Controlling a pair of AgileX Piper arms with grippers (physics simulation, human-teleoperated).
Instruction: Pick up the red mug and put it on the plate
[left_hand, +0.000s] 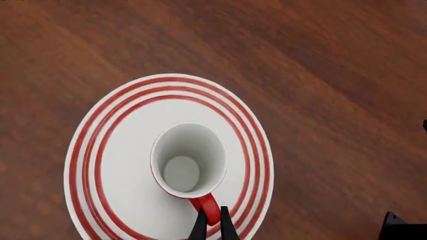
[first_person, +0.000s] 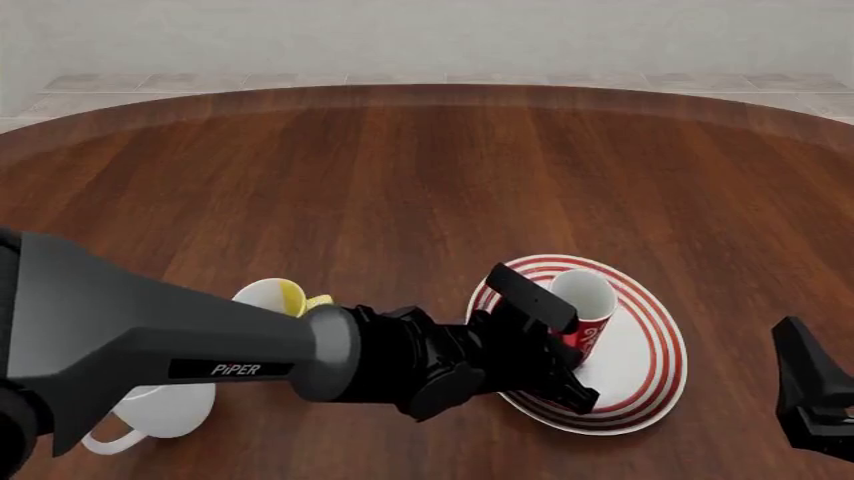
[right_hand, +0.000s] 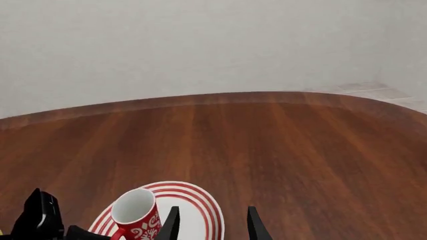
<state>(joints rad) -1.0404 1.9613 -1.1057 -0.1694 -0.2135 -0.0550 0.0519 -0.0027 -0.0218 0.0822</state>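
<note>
The red mug (left_hand: 188, 160) stands upright over the middle of the red-ringed white plate (left_hand: 127, 125); I cannot tell whether it touches the plate. Its white inside faces the left wrist camera. My left gripper (left_hand: 213, 227) is shut on the mug's red handle (left_hand: 208, 207), one finger on each side. In the front view the left gripper (first_person: 554, 350) reaches in over the plate (first_person: 654, 350) from the left, beside the mug (first_person: 585, 312). My right gripper (right_hand: 212, 225) is open and empty, to the right of the plate (right_hand: 197, 207) and the mug (right_hand: 137, 216), near the table's front edge (first_person: 811, 395).
A yellow-and-white mug (first_person: 274, 297) and a large white mug (first_person: 154, 412) stand at the front left, partly hidden behind my left arm (first_person: 200, 350). The brown wooden table (first_person: 427, 170) reaches back to a pale wall.
</note>
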